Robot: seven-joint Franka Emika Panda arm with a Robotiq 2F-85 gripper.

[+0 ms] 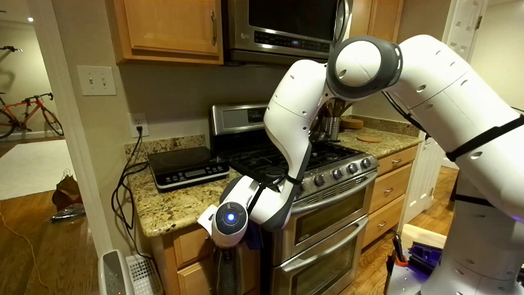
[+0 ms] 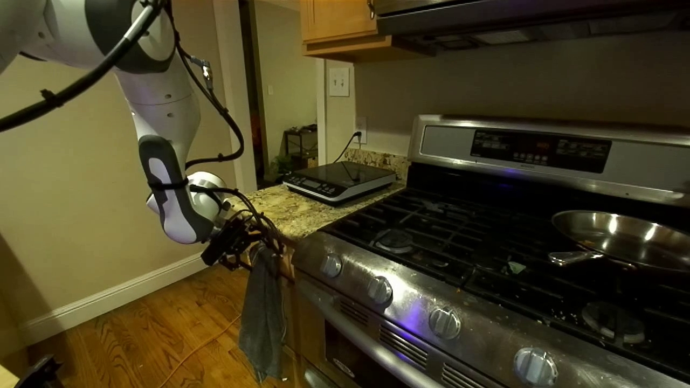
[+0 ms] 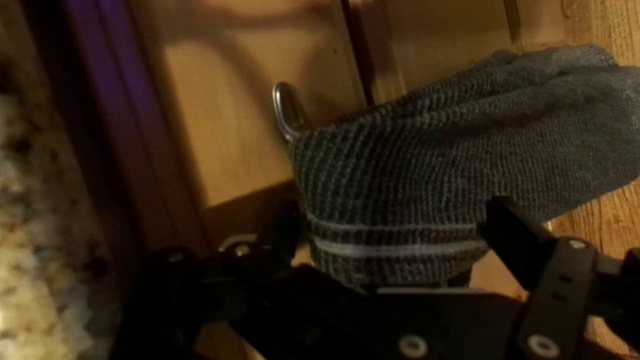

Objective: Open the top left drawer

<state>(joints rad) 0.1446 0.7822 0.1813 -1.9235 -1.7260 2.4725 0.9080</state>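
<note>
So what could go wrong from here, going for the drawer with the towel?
The grey towel hangs on the handle of the drawer, so the open gripper might grab cloth and slip off. The granite countertop appears close to the gripper, so a bump is possible.

"Tally by the clock from centre, in an exterior view, toward four?"

"Three stacked drawers [image 1: 393, 184]. Between four and five, two oven windows [image 1: 330, 216]; at seven, one top left drawer [image 1: 191, 246]."

"And nine?"

"One bicycle [image 1: 33, 113]; at ten, one switch plate [image 1: 97, 88] (two switches [image 1: 103, 81] on it)."

"More?"

"In an exterior view, one frying pan [image 2: 636, 242] at three, one towel [image 2: 263, 318] at seven, four stove knobs [image 2: 444, 323] from six to four."
</note>
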